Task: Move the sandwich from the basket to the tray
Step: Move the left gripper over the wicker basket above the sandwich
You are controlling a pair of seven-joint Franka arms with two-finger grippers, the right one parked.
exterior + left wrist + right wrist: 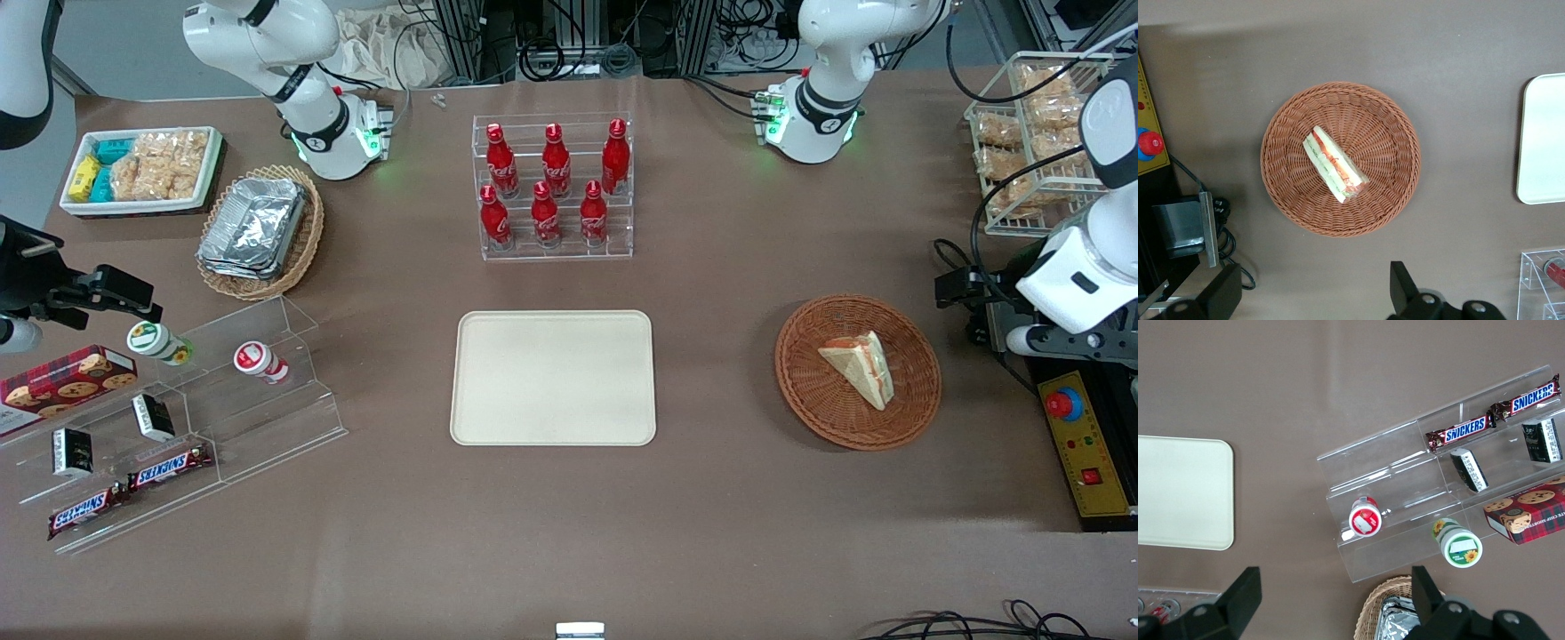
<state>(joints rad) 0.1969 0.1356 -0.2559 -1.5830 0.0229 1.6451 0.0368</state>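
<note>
I'm at the approach step, nothing grabbed yet. My gripper (1315,300) hangs high over the table at the working arm's end, fingers spread wide and empty. In the wrist cam I see both finger tips with bare brown tabletop between them, and the basket (1341,159) sits below and just ahead of them. The sandwich (1335,164) lies inside the basket, roughly mid-bowl, on its side w/ the filling edge facing up at the cam. The tray (552,377) is well apart from the hand, toward the table centre, bare.

Next move, as I judge it: bring the hand fwd until it's centred over the wedge, rotate the wrist so the fingers straddle the two flat bread faces rather than the long slanted edge, then drop straight down. The basket rim is low, so clearance shouldn't be the problem; the angle is.

Materials: the sandwich is a soft white-bread triangle w/ red-orange and green layers, clear-wrapped, so prob. slippery and squashy; light squeeze only. The basket is round, shallow, reddish-brown wicker w/ a ribbed weave and may shift if I nudge it. The tray is a smooth cream rectangle w/ rounded corners and a low lip, an easy landing spot.
</note>
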